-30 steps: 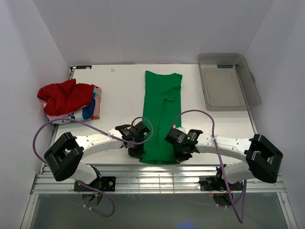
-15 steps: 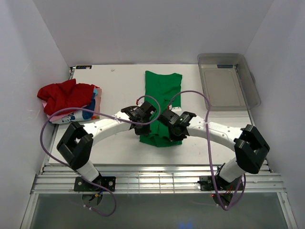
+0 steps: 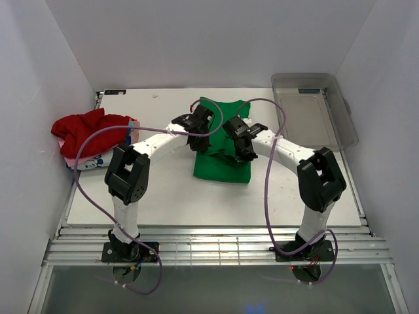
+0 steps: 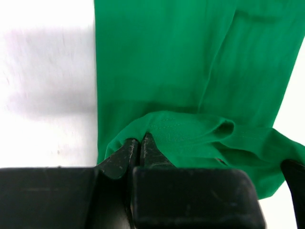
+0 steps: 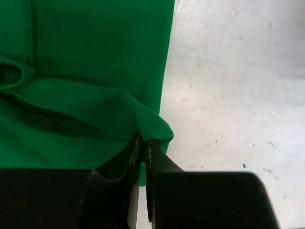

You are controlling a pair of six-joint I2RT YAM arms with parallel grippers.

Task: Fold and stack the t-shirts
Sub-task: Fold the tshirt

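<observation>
The green t-shirt (image 3: 221,165) lies at the table's middle back, its near half doubled over its far half. My left gripper (image 3: 198,125) is shut on the shirt's left hem corner (image 4: 143,129) and holds it over the far part. My right gripper (image 3: 237,136) is shut on the right hem corner (image 5: 152,125) beside it. The red t-shirt (image 3: 88,131) lies crumpled at the far left on top of the pink/white printed t-shirt (image 3: 105,157).
A clear plastic bin (image 3: 311,111) stands at the back right. The white table (image 3: 163,196) shows bare in front of the green shirt. White walls close in the left, back and right sides.
Both grippers have carried the green shirt's near hem away from the arm bases toward the back, folding the long strip roughly in half. The arms are now stretched far out.
</observation>
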